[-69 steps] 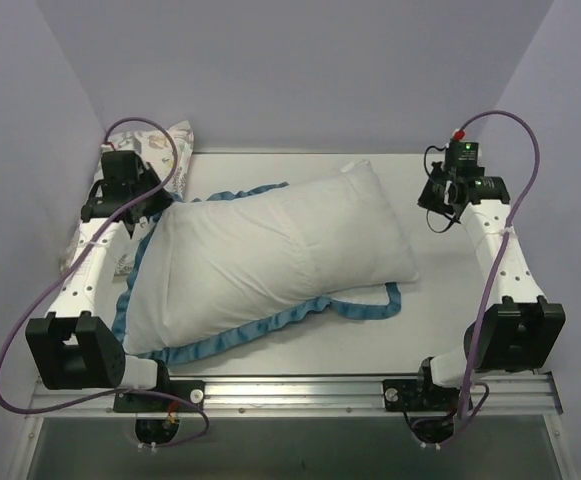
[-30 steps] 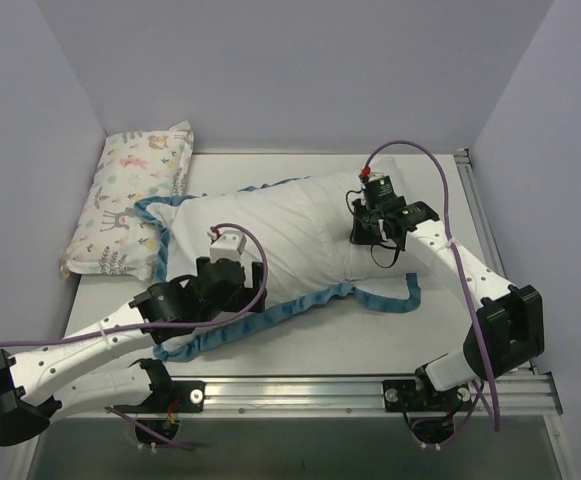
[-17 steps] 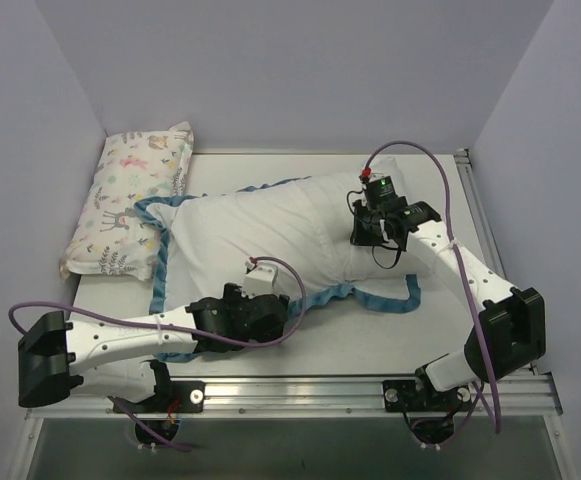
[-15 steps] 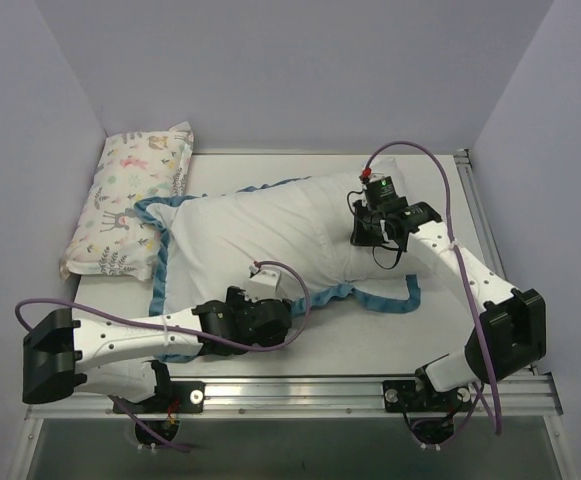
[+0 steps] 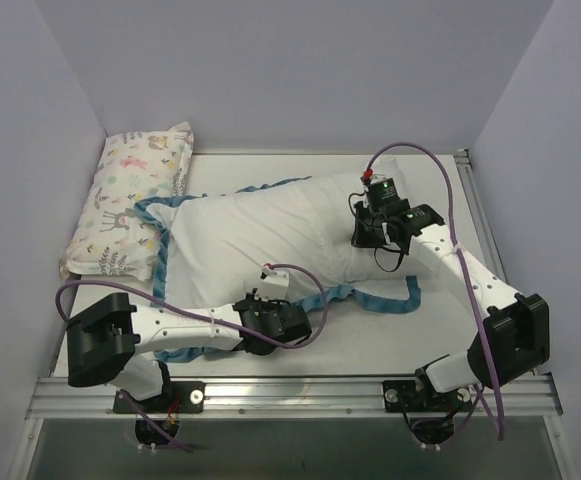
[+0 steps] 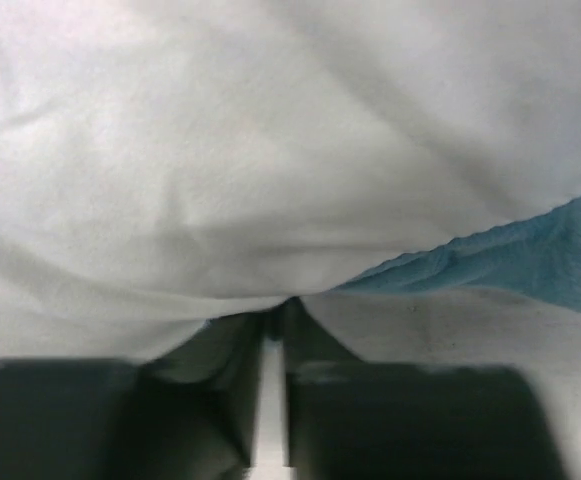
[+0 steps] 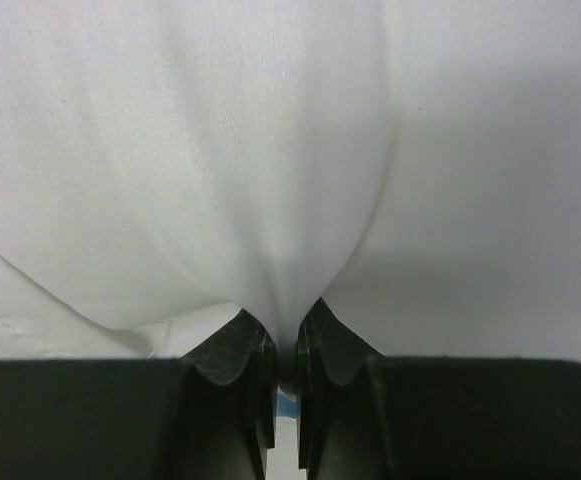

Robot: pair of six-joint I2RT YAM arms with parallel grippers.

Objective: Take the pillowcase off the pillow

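Observation:
The white pillow (image 5: 270,225) lies across the middle of the table. The pillowcase shows its white inner face, and its blue ruffled trim (image 5: 370,297) runs along the pillow's left and near edges. My left gripper (image 5: 273,322) is low at the near edge. In the left wrist view its jaws (image 6: 275,305) are closed to a narrow slit, with the tips pinching the white fabric edge beside the blue trim (image 6: 530,255). My right gripper (image 5: 370,235) sits on the pillow's right end. In the right wrist view it (image 7: 285,335) is shut on a pinched fold of white pillow fabric (image 7: 270,150).
A small pastel animal-print pillow (image 5: 135,195) lies at the back left against the wall. A loop of blue trim (image 5: 410,295) lies on the table (image 5: 370,340) near the right arm. Walls close in the left, back and right sides.
My left arm swung from the back left to the pillow's near edge, then slid right along it. My right arm came down onto the pillow's right end and has stayed there.

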